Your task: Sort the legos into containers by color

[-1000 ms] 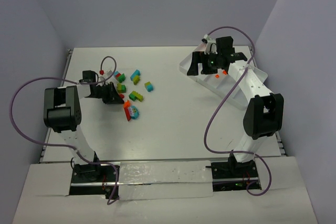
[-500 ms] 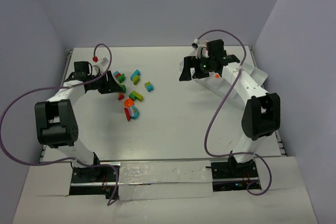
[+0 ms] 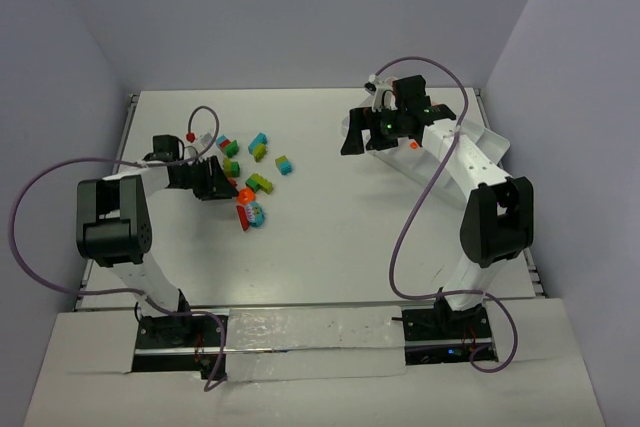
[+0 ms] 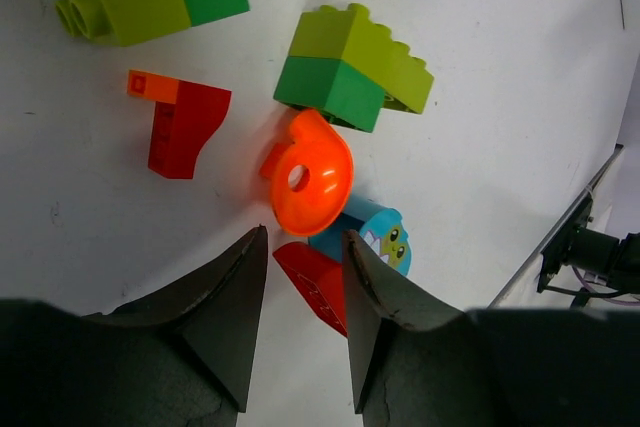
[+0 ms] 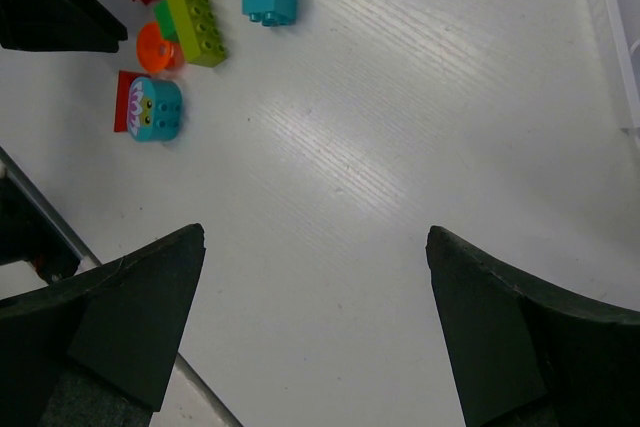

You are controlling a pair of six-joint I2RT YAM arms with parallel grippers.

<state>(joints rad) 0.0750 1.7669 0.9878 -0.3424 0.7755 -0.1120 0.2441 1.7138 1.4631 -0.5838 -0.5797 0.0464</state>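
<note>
White bench (image 3: 330, 237) under lilac walls. White tray (image 3: 484, 143) angled into the far right corner; above its left end, right gripper (image 3: 372, 137), jaws flung wide, nothing held. Left gripper (image 3: 214, 183) low toward the far left corner, far nearer the legos (image 3: 252, 169). Fingers (image 4: 225, 307) narrowly parted, empty. Red wedge (image 4: 318, 282) framed in that gap, long axis slanting under the right finger, orange ring (image 4: 312, 172) just ahead. Alignment readable from the left wrist only; from above, mere specks beside the gripper. Height over the bench a few centimetres. Likely a short drop, then a squeeze.
</note>
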